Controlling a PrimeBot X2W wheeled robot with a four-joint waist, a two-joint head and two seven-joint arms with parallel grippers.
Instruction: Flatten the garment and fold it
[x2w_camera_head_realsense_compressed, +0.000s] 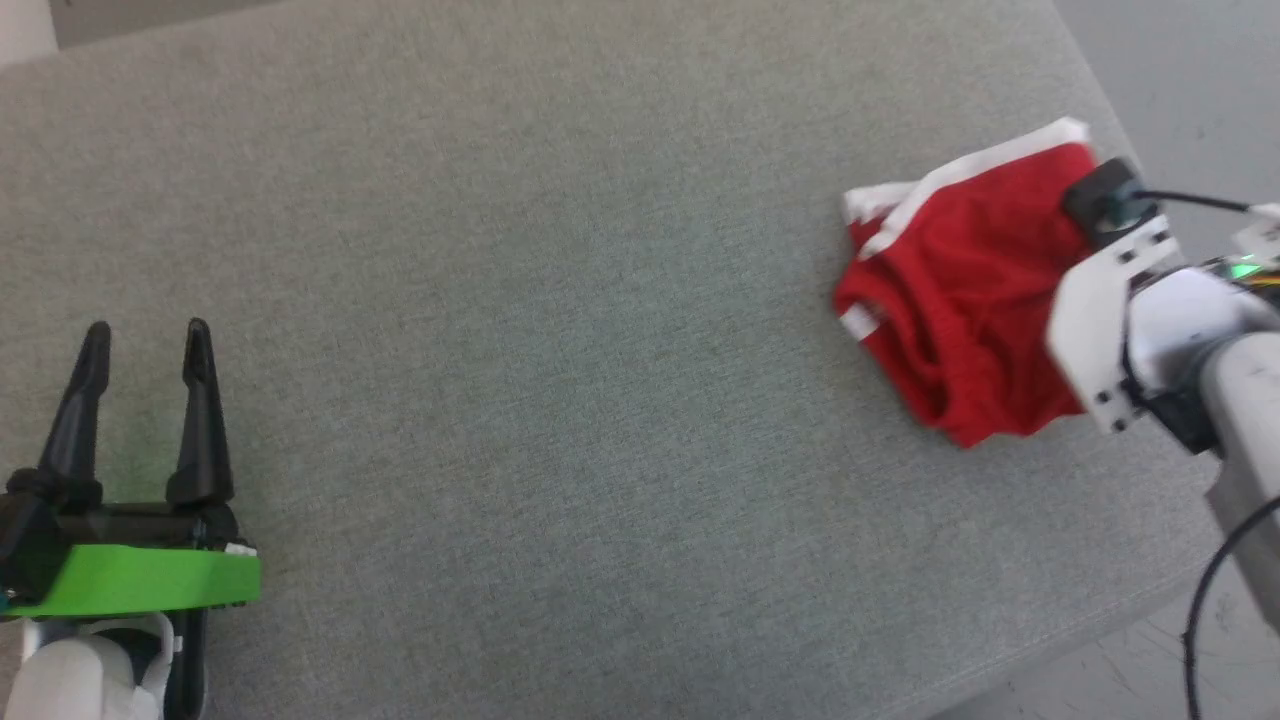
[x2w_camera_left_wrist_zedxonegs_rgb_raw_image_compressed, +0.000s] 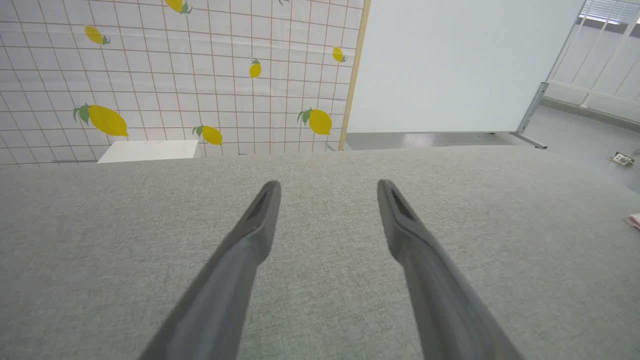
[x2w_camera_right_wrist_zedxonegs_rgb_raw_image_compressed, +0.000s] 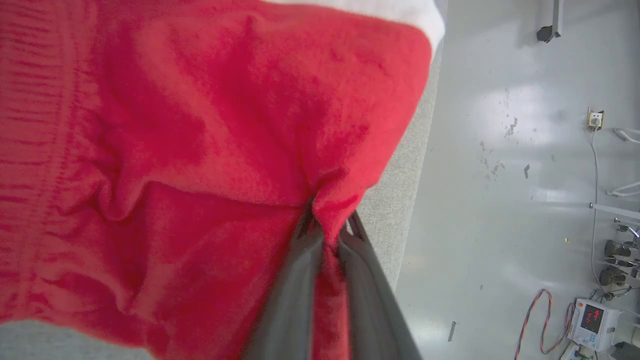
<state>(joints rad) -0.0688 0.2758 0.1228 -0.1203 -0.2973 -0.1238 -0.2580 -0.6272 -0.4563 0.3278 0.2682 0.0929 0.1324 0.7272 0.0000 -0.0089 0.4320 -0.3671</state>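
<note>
Red thin fabric, the sports garment (x2w_camera_head_realsense_compressed: 960, 300), lies bunched and creased at the right side of the grey upholstered surface (x2w_camera_head_realsense_compressed: 550, 300), close to its right edge. A white band runs along its far edge, and white stripes show at its left end. In the head view our right arm's pale wrist mount (x2w_camera_head_realsense_compressed: 1110, 330) sits over the garment's right part and hides the fingers.

Through the right wrist view we see our right gripper (x2w_camera_right_wrist_zedxonegs_rgb_raw_image_compressed: 327, 222) pinched together on a fold of the garment (x2w_camera_right_wrist_zedxonegs_rgb_raw_image_compressed: 200, 150), with red cloth gathered between the two dark fingers (x2w_camera_right_wrist_zedxonegs_rgb_raw_image_compressed: 295, 280) and puckering at their tips. Beside the cloth we see the edge of the grey surface, and past it a glossy grey floor (x2w_camera_right_wrist_zedxonegs_rgb_raw_image_compressed: 500, 150) with a power socket (x2w_camera_right_wrist_zedxonegs_rgb_raw_image_compressed: 595, 119) and a small device showing red digits (x2w_camera_right_wrist_zedxonegs_rgb_raw_image_compressed: 592, 316).

Our left gripper (x2w_camera_head_realsense_compressed: 147, 330) is at the lower left of the head view, well apart from the garment. Its fingers are spread wide with nothing between them, above a green band (x2w_camera_head_realsense_compressed: 140, 580) on its body. In its own wrist view the left gripper (x2w_camera_left_wrist_zedxonegs_rgb_raw_image_compressed: 328, 185) points across bare grey upholstery toward a lemon-patterned tiled wall (x2w_camera_left_wrist_zedxonegs_rgb_raw_image_compressed: 175, 75) and a white panel (x2w_camera_left_wrist_zedxonegs_rgb_raw_image_compressed: 450, 65).
</note>
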